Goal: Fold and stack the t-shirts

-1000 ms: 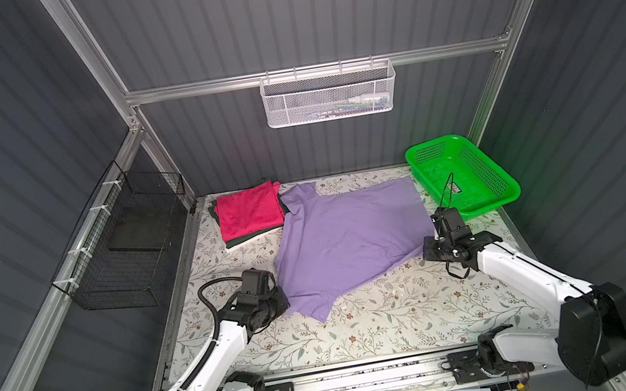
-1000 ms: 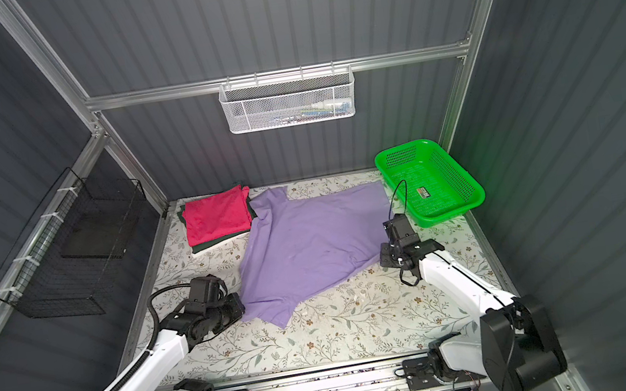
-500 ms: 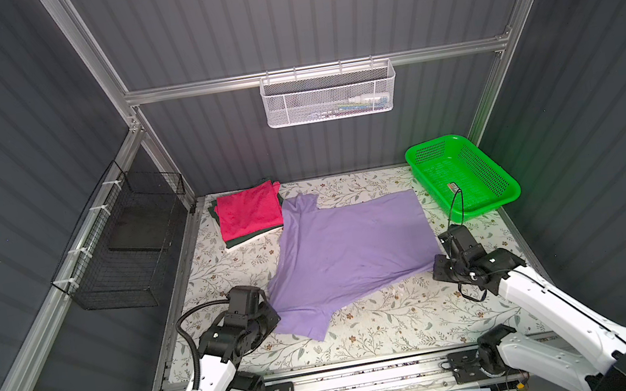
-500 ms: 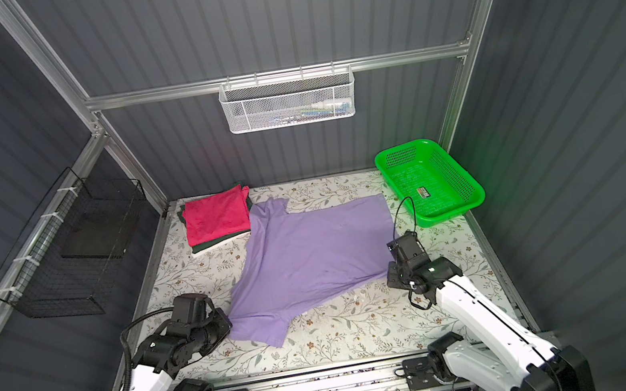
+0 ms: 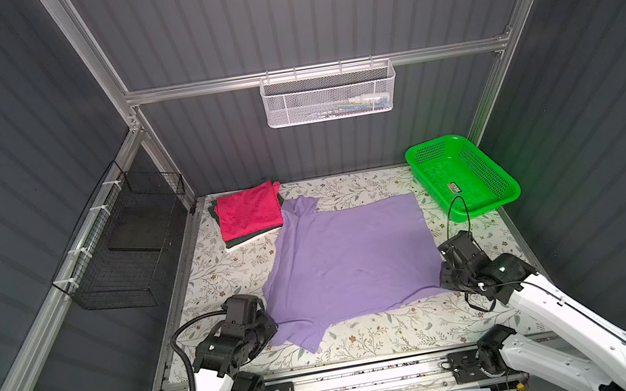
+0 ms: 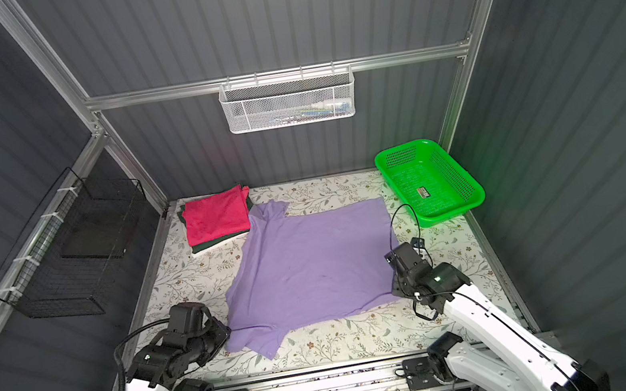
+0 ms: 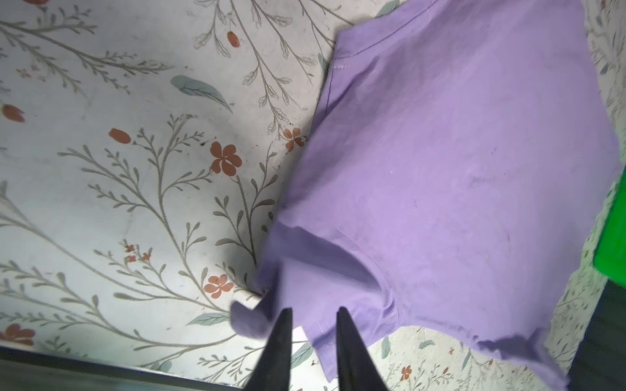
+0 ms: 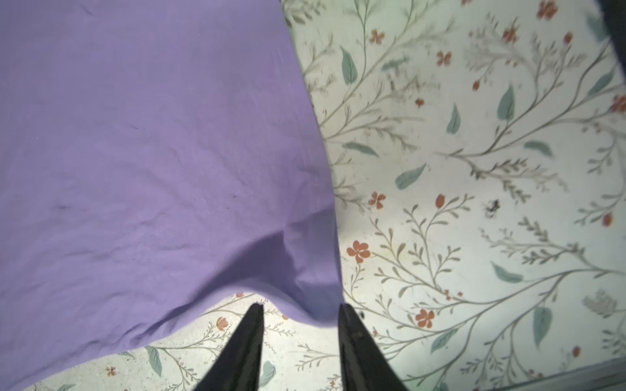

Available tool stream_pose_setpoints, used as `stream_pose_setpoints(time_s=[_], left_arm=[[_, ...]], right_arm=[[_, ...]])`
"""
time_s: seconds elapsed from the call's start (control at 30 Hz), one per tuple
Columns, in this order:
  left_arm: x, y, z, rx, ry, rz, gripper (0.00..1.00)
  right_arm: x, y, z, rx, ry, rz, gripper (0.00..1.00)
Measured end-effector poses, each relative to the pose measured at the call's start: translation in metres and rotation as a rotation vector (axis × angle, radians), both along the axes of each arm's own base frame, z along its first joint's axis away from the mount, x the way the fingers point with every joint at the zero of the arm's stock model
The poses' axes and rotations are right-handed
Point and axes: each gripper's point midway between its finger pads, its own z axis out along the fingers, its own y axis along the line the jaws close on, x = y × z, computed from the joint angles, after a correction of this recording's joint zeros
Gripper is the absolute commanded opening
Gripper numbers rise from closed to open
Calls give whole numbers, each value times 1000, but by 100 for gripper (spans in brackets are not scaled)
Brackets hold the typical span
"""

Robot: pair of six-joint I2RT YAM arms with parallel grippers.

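Note:
A lavender-purple t-shirt (image 5: 346, 259) (image 6: 309, 264) lies spread flat on the flowered table, one sleeve toward the back left. My left gripper (image 7: 314, 309) stands open at its near-left sleeve (image 7: 338, 270), with the cloth's edge just off the fingertips. My right gripper (image 8: 301, 306) stands open at the near-right corner (image 8: 305, 270) of the shirt, with nothing between its jaws. In both top views the left gripper (image 5: 271, 329) and the right gripper (image 5: 443, 280) flank the shirt's near edge. A folded magenta-pink t-shirt (image 5: 249, 214) rests on a folded dark green one (image 5: 250, 238) at the back left.
A bright green mesh basket (image 5: 464, 176) sits at the back right corner. A white wire basket (image 5: 329, 93) hangs on the back rail and a black wire basket (image 5: 130, 249) on the left wall. The table's metal front rail (image 5: 372, 377) runs close behind both grippers.
Both arms drew the purple shirt toward the near edge, spreading it flatter. Both grippers, shut on its corners before, have opened and let the cloth go.

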Motion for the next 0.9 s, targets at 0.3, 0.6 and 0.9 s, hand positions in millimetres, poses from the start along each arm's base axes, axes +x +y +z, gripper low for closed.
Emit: stream_pose_setpoints(time_s=[0.3,0.6,0.9], left_arm=[[53,-1,12,118,-87,-37,40],[220,-40,-24,188,-87,-256,37],[282,-43,-51,183,-124,-291,36]], right_arm=[[66,31,19,-29,-40,105,57],[172,102,-33,74,40,252,57],[230,106,-69,155,65,216,58]])
